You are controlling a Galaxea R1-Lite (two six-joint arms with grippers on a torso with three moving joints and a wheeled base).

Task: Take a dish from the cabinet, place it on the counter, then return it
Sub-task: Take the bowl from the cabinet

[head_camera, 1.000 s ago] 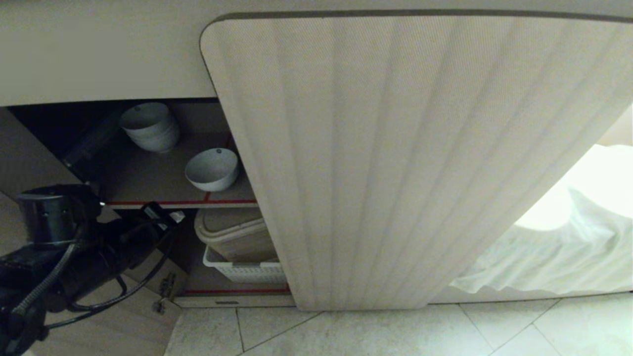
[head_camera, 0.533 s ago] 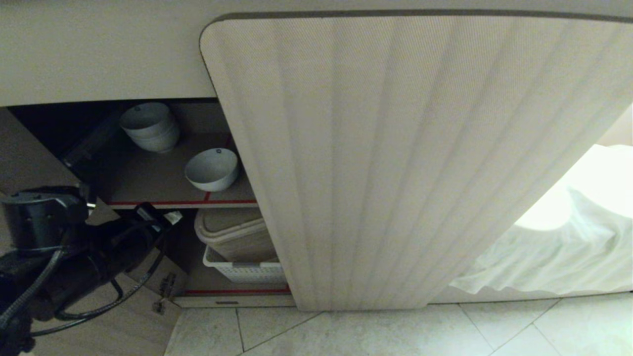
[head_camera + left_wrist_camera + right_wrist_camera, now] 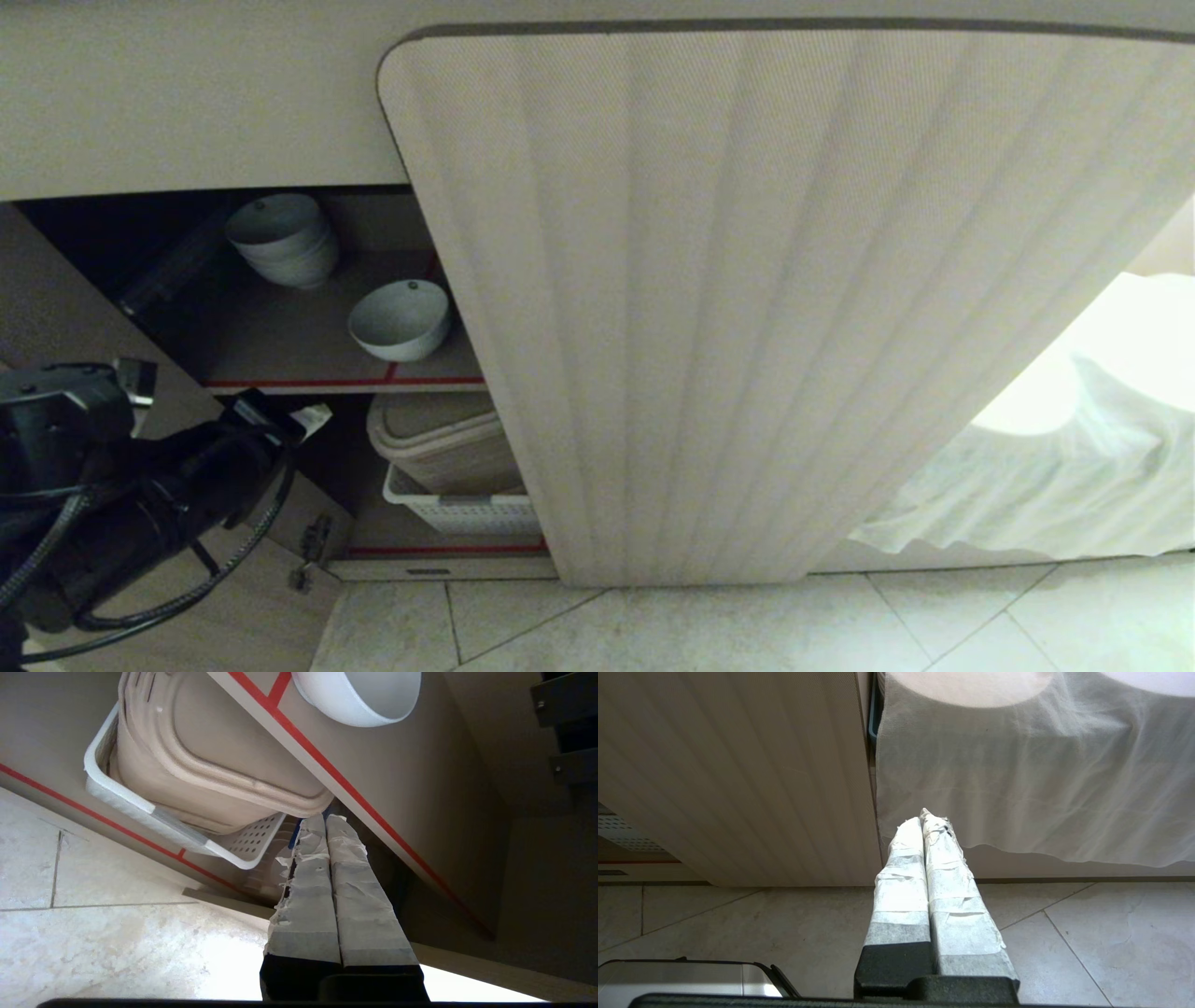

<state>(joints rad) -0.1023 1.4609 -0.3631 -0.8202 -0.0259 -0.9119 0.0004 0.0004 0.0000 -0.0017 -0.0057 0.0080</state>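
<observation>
1. Filling most of the head view, the closed ribbed door (image 3: 766, 308) of the cabinet (image 3: 187, 112) runs from top centre to the floor tiles (image 3: 747, 625); no counter top surface shows in any view.
2. White cloth (image 3: 1046, 485) hangs at lower right of the head view; the right wrist view shows it beside the ribbed door's edge, detail the head view lacks.
3. Open compartment at left of the head view: upper shelf (image 3: 280, 345) edged with a red strip, lower one holding a beige lidded bin (image 3: 439, 443) sitting in a white perforated basket (image 3: 467, 511).
4. Left arm (image 3: 121, 495), dark, sits lower left in the head view, reaching to the compartment's lower opening.
5. Left gripper (image 3: 322, 819): taped fingers pressed together, nothing held, tip near the lower edge of the red-edged shelf beside the bin; the left wrist view shows this best.
6. Right gripper (image 3: 924, 814): fingers pressed together, empty, pointing at the seam between door and cloth; seen in the right wrist view only.
7. Stack of white bowls (image 3: 283, 238) at the back of the upper shelf.
8. The dish (image 3: 400, 319) rests alone on the upper shelf near its front edge, tilted, apart from the stack; tiny dark speck inside.
9. No readable writing or labels anywhere.
</observation>
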